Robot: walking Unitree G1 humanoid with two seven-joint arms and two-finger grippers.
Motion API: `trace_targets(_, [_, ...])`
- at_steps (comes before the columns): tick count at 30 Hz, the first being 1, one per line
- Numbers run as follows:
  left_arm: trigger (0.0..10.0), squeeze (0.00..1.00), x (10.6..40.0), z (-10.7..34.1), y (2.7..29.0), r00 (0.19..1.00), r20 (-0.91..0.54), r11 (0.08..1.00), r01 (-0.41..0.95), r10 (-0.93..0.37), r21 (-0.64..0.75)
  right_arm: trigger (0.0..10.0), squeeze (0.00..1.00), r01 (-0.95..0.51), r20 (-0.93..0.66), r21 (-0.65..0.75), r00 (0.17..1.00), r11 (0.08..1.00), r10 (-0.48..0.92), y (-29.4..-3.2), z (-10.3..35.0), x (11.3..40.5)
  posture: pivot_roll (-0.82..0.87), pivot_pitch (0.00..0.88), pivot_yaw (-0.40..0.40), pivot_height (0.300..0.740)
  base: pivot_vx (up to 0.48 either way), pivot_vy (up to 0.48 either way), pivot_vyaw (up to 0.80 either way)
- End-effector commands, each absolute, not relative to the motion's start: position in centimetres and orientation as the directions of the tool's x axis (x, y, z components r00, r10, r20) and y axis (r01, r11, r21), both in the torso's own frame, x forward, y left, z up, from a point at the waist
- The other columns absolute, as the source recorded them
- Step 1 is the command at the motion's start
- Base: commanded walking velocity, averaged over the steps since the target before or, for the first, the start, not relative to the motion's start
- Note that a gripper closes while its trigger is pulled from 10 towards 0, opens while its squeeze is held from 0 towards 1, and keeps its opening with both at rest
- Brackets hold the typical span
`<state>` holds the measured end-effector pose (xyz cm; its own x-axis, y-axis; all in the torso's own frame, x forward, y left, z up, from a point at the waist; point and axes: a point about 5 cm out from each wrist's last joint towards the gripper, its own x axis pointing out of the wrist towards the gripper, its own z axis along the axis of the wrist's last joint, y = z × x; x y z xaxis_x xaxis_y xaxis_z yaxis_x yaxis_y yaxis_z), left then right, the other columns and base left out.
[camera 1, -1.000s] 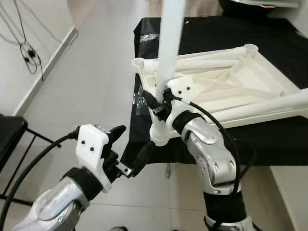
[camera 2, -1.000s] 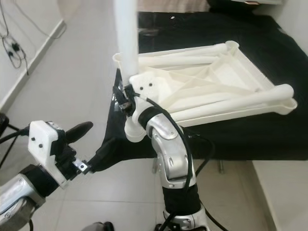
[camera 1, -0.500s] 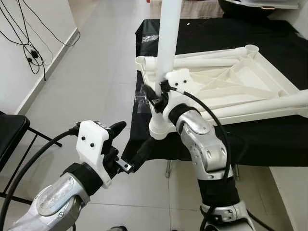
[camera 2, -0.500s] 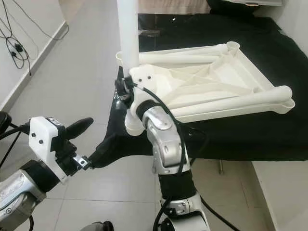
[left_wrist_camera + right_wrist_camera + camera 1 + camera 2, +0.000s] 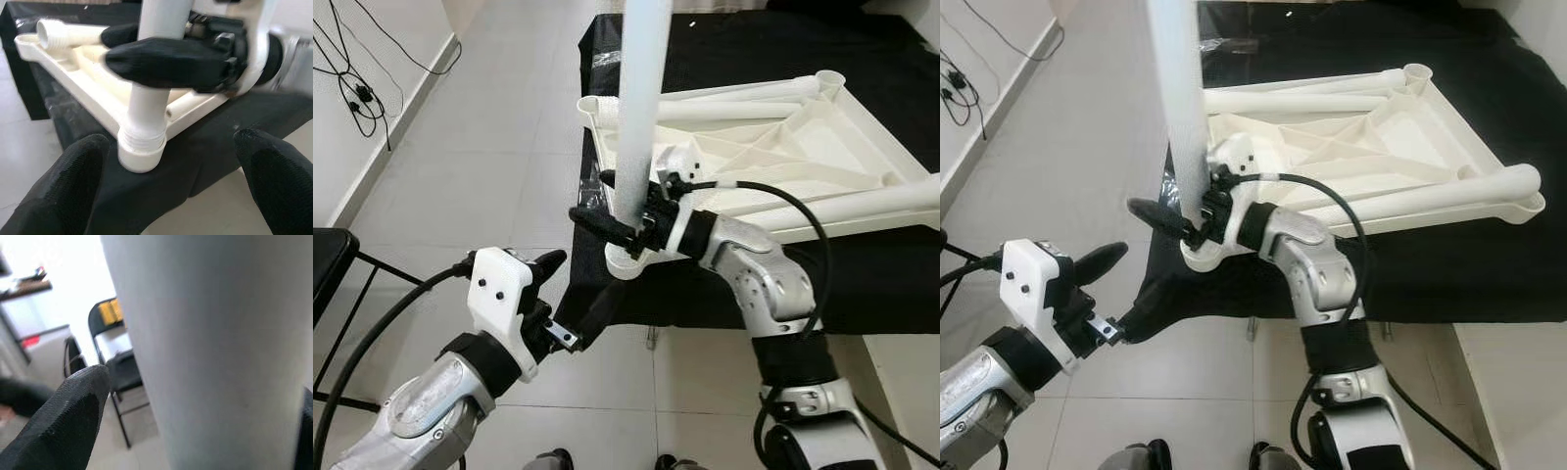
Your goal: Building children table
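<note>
White plastic tabletop (image 5: 803,147) upside down on black cloth, ribbed underside up. One white leg (image 5: 641,117) upright in near-left corner socket (image 5: 628,262). Other legs (image 5: 734,98) lying loose across underside.

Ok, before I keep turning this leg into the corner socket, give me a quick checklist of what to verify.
1. Right pincer around the upright leg: ok.
2. Leg's lower end seated in the corner socket: ok.
3. Thread fully home: cannot tell.
4. Left pincer off the parts, fingers open above table height: ok.
5. Tabletop lying upside down on the black cloth: ok.
6. Other legs lying loose on the tabletop: ok.
</note>
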<state>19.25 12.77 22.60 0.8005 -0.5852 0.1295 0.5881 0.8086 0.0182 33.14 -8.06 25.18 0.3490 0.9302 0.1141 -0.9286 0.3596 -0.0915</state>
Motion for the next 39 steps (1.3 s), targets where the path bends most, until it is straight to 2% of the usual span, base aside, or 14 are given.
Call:
trace_targets(1, [10.0, 0.0, 19.2, 22.2, 12.7, 0.797, 0.11, 0.803, 0.596, -0.594, 0.018, 10.0, 0.0, -0.95, 0.093, -0.083, 0.295, 0.302, 0.951, -7.7, 24.5, 33.1, 0.18, 0.23, -0.032, 0.74, 0.0, 0.0, 0.0])
trace_targets(2, [10.0, 0.0, 19.2, 22.2, 12.7, 0.796, 0.112, 0.802, 0.597, -0.595, 0.018, 8.5, 0.0, -0.949, 0.084, -0.09, 0.295, 0.302, 0.952, -8.0, 24.5, 33.5, 0.18, 0.228, -0.032, 0.74, 0.0, 0.0, 0.0])
trace_targets(4, [10.0, 0.0, 19.2, 22.2, 12.7, 0.796, 0.112, 0.802, 0.597, -0.595, 0.018, 8.5, 0.0, -0.949, 0.084, -0.09, 0.295, 0.302, 0.952, -8.0, 24.5, 33.5, 0.18, 0.228, -0.032, 0.74, 0.0, 0.0, 0.0])
trace_targets(5, [10.0, 0.0, 19.3, 22.2, 12.6, 0.795, 0.115, 0.802, 0.597, -0.595, 0.019, 0.0, 0.0, -0.948, 0.077, -0.092, 0.297, 0.304, 0.952, -8.3, 24.4, 33.9, 0.18, 0.226, -0.033, 0.74, 0.0, 0.0, 0.0])
trace_targets(15, [10.0, 0.0, 19.5, 22.5, 12.5, 0.794, 0.138, 0.804, 0.594, -0.592, 0.034, 0.0, 0.0, -0.938, 0.013, -0.123, 0.324, 0.323, 0.946, -9.4, 23.0, 34.5, 0.16, 0.206, -0.052, 0.74, 0.0, 0.0, 0.0])
trace_targets(19, [10.0, 0.0, 19.6, 22.8, 12.4, 0.791, 0.15, 0.803, 0.594, -0.593, 0.042, 0.0, 0.0, -0.787, -0.069, -0.107, 0.615, 0.607, 0.785, -8.0, 19.8, 34.4, 0.15, 0.204, -0.063, 0.74, 0.0, 0.0, 0.0])
trace_targets(21, [10.0, 0.0, 19.7, 22.9, 12.4, 0.79, 0.154, 0.803, 0.594, -0.593, 0.047, 0.0, 0.0, -0.353, -0.138, -0.061, 0.929, 0.933, 0.343, -8.9, 17.2, 33.7, 0.14, 0.202, -0.067, 0.74, 0.0, 0.0, 0.0])
trace_targets(26, [10.0, 0.0, 20.0, 23.3, 12.4, 0.785, 0.171, 0.801, 0.596, -0.596, 0.054, 0.0, 0.0, -0.303, -0.168, 0.001, 0.939, 0.953, 0.299, -6.9, 15.5, 30.5, 0.13, 0.196, -0.048, 0.74, 0.0, 0.0, 0.0])
trace_targets(34, [10.0, 0.0, 20.6, 23.6, 12.4, 0.78, 0.188, 0.8, 0.598, -0.597, 0.059, 0.0, 0.0, -0.345, -0.105, -0.021, 0.934, 0.938, 0.341, -6.8, 16.9, 32.0, 0.12, 0.189, -0.051, 0.74, 0.0, 0.0, 0.0])
trace_targets(35, [10.0, 0.0, 20.8, 23.7, 12.5, 0.782, 0.191, 0.803, 0.593, -0.593, 0.064, 2.4, 0.0, -0.354, -0.086, -0.022, 0.932, 0.935, 0.351, -6.8, 17.3, 32.4, 0.12, 0.191, -0.051, 0.74, 0.0, 0.0, 0.0])
trace_targets(36, [10.0, 0.0, 20.8, 23.7, 12.5, 0.782, 0.191, 0.803, 0.593, -0.593, 0.064, 2.4, 0.0, -0.354, -0.086, -0.022, 0.932, 0.935, 0.351, -6.8, 17.3, 32.4, 0.12, 0.191, -0.051, 0.74, 0.0, 0.0, 0.0])
trace_targets(37, [10.0, 0.0, 20.9, 23.8, 12.6, 0.784, 0.193, 0.805, 0.589, -0.589, 0.067, 8.9, 0.0, -0.353, -0.076, -0.021, 0.934, 0.936, 0.35, -6.8, 17.6, 32.5, 0.12, 0.191, -0.051, 0.74, 0.0, 0.0, 0.0])
trace_targets(38, [10.0, 0.0, 21.0, 23.8, 12.8, 0.788, 0.194, 0.81, 0.582, -0.584, 0.073, 10.0, 0.0, -0.395, -0.005, -0.009, 0.919, 0.919, 0.394, -6.8, 18.8, 33.1, 0.13, 0.186, -0.043, 0.74, 0.0, 0.0, 0.0])
trace_targets(39, [10.0, 0.0, 21.1, 23.8, 13.0, 0.79, 0.193, 0.812, 0.578, -0.582, 0.079, 10.0, 0.24, -0.402, 0.047, 0.003, 0.915, 0.916, 0.401, -6.8, 19.8, 33.2, 0.13, 0.185, -0.042, 0.74, 0.0, 0.0, 0.0])
